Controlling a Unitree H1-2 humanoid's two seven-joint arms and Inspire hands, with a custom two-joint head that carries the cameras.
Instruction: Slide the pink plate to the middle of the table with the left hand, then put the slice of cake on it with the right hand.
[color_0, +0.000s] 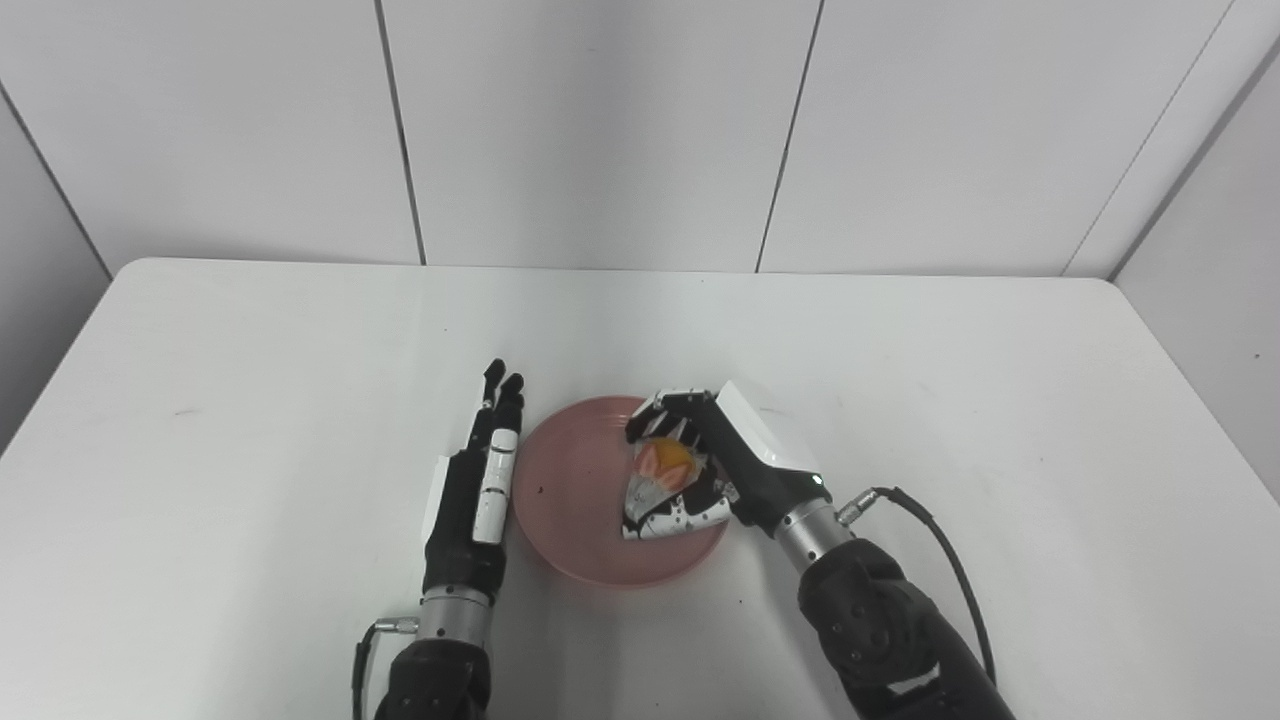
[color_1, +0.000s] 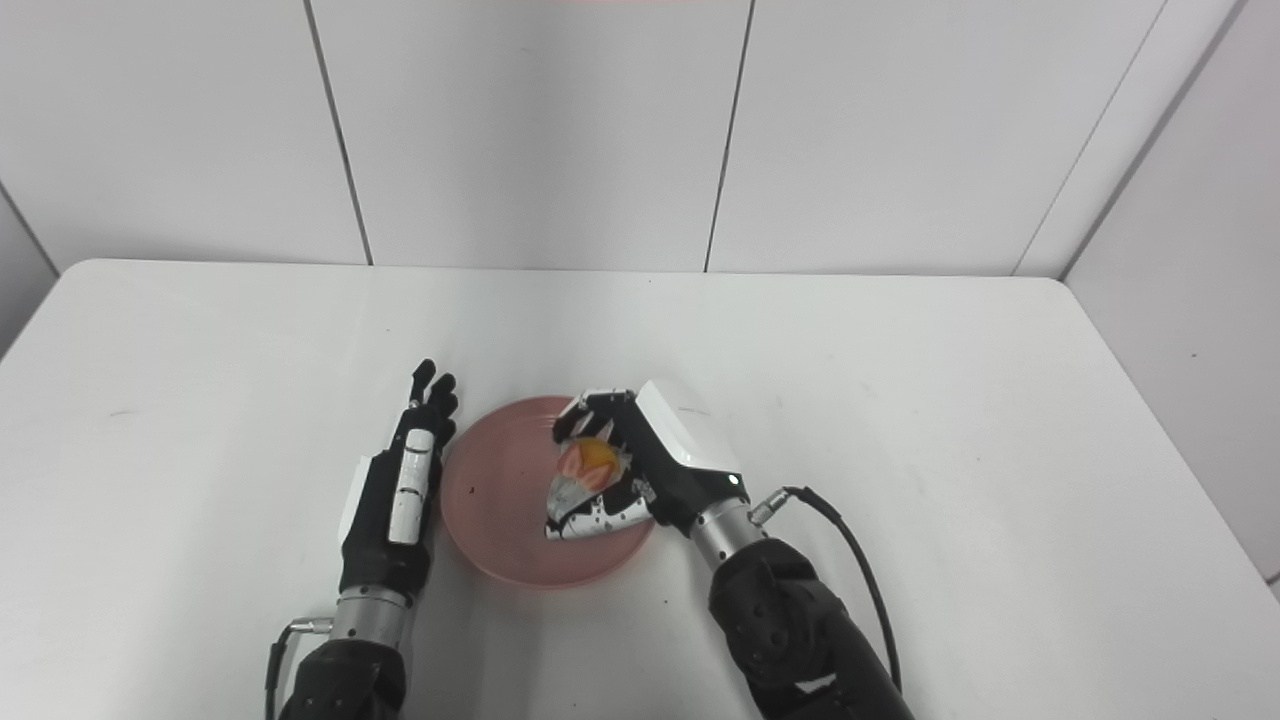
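Plate (color_0: 580, 500) mid-tabletop (color_0: 900, 350); left hand (color_0: 478, 490) flat, fingers straight, holding nothing, bracing rim. Right hand (color_0: 700, 460) clamped on cake (color_0: 662, 470) over plate, release pending.

Round shallow pink plate (color_0: 580, 500) with low raised rim, flat on white table, near the table's middle and toward the near edge. A small dark speck on its surface toward 9 o'clock.

Wedge-shaped slice of cake (color_0: 662, 475), white sides, orange and red fruit topping, sits over the plate's 3 o'clock half, tip pointing to about 7 o'clock. The right hand's fingers (color_0: 668, 405) curl over its wide end at 12 o'clock; whether the slice's underside rests on the plate cannot be told.
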